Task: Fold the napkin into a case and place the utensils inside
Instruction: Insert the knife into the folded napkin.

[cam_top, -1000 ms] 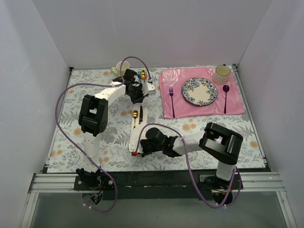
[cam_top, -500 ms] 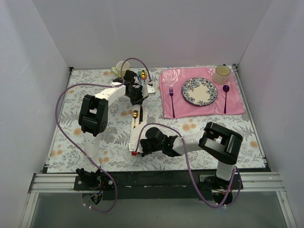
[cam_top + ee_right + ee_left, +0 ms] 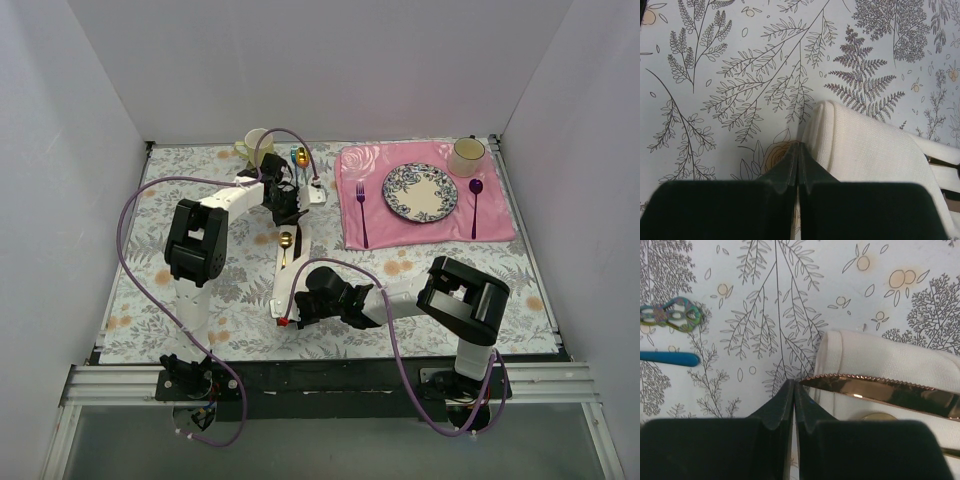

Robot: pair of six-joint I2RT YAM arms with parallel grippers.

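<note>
**A:** Where is the napkin (image 3: 865,145)?

**B:** On the table (image 3: 520,275), folded into a long narrow strip that runs from the near side toward the far side. It lies left of the pink placemat (image 3: 400,228) and does not touch it.

**A:** And the utensils?

**B:** The knife (image 3: 880,389) lies on the napkin's far end, serrated edge up in the left wrist view. The spoon (image 3: 285,241) shows its gold bowl at that same end, just beside the knife.

**A:** What is the left tool (image 3: 793,390) doing?

**B:** Its fingers are pressed together, with the tips right at the knife's point and the napkin's rounded fold. I can't tell whether they pinch any cloth.

**A:** And the right tool (image 3: 798,150)?

**B:** Pressed together too, low over the table at the napkin's near end, with the tips against the thick folded edge.

**A:** Anything else around?

**B:** A blue handle (image 3: 667,358) and a rainbow-coloured looped piece (image 3: 671,315) lie on the table beyond the left tool, toward the far side. On the placemat are a patterned plate (image 3: 420,192), a purple fork (image 3: 361,212) and a purple spoon (image 3: 475,205).
</note>
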